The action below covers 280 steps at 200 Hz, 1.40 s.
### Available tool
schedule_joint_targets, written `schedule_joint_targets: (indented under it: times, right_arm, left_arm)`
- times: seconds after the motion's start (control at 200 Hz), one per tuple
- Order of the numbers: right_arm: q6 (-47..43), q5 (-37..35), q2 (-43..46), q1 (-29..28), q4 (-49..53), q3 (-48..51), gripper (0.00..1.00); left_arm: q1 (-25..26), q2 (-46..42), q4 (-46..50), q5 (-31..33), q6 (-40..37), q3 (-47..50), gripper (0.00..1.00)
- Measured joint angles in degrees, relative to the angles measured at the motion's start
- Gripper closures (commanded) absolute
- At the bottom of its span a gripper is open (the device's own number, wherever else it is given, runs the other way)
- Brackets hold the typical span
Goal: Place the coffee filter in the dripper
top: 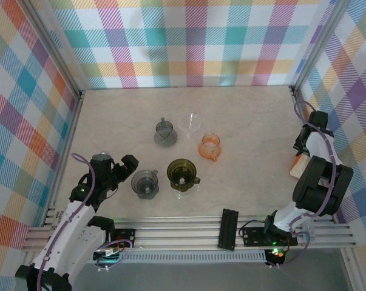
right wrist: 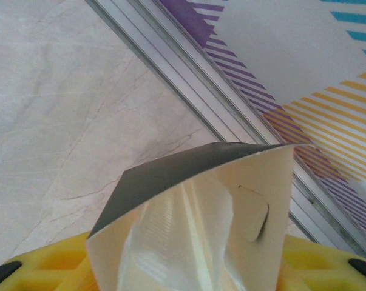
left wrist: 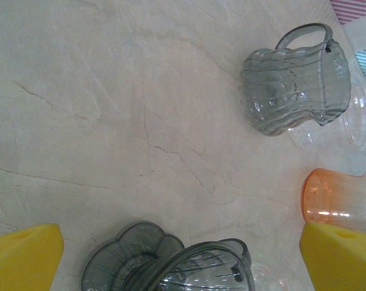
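One filter box inside right gripper, hold unclear | left gripper spread near grey dripper

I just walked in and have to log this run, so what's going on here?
The right gripper is at the right edge of the table. Its yellow fingers sit on either side of an open filter box with white paper filters inside. I can't tell whether it has a firm grip. The left gripper hangs open beside a grey dripper. No filter sits in that dripper yet.
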State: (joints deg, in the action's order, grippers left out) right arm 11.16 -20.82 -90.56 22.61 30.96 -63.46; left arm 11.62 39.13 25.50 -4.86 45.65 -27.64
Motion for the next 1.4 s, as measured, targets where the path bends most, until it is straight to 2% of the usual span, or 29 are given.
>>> schedule_joint_targets:
  times: [0.14, 0.545, 0.795, 1.115, 1.4]
  right_arm:
    - [0.17, 0.44, 0.79, -3.39, 0.22, -0.9, 0.48]
    - [1.16, 1.57, 0.66, -21.73, 0.17, -10.71, 0.49]
    - [2.8, 1.75, -5.27, -30.36, 0.09, -18.45, 0.49]
    - [6.45, 0.13, -12.96, -33.9, 0.11, -18.86, 0.49]
    - [8.15, -1.31, -17.55, -34.23, -0.09, -22.03, 0.48]
  left_arm:
    - [0.0, 0.0, 0.02, -0.02, 0.0, 0.0, 0.0]
    - [0.0, -0.79, 0.28, 0.0, 0.0, 0.0, 0.0]
    - [0.0, -1.14, 0.61, 0.02, 0.0, -0.02, 0.0]
    - [0.0, -1.55, 1.7, 0.48, 0.0, -0.15, 0.0]
    - [0.0, -1.92, 2.84, 0.46, 0.0, -0.42, 0.0]
